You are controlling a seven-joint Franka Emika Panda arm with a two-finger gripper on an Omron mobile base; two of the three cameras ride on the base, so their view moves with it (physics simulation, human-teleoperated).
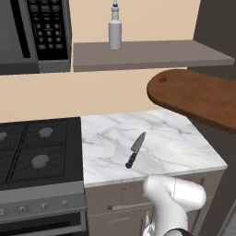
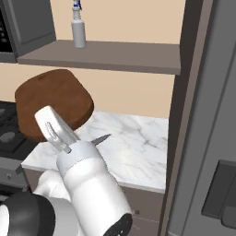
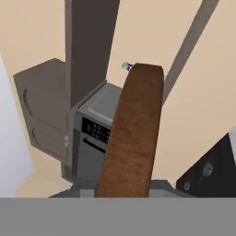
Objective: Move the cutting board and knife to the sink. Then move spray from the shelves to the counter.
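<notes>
knife (image 1: 135,150) on counter (image 1: 175,143), spray (image 1: 115,27) on shelves (image 1: 152,53) above, cutting board (image 1: 196,97) raised at right

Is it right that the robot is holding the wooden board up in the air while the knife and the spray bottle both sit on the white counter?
Not quite. The spray bottle stands on the shelf, not the counter; the left base view shows it. The rest holds: the board is lifted in the air, and the knife lies on the counter.

Black gas stove (image 1: 37,152) below a microwave (image 1: 34,34) — tall dark fridge (image 2: 207,120) at right
</notes>
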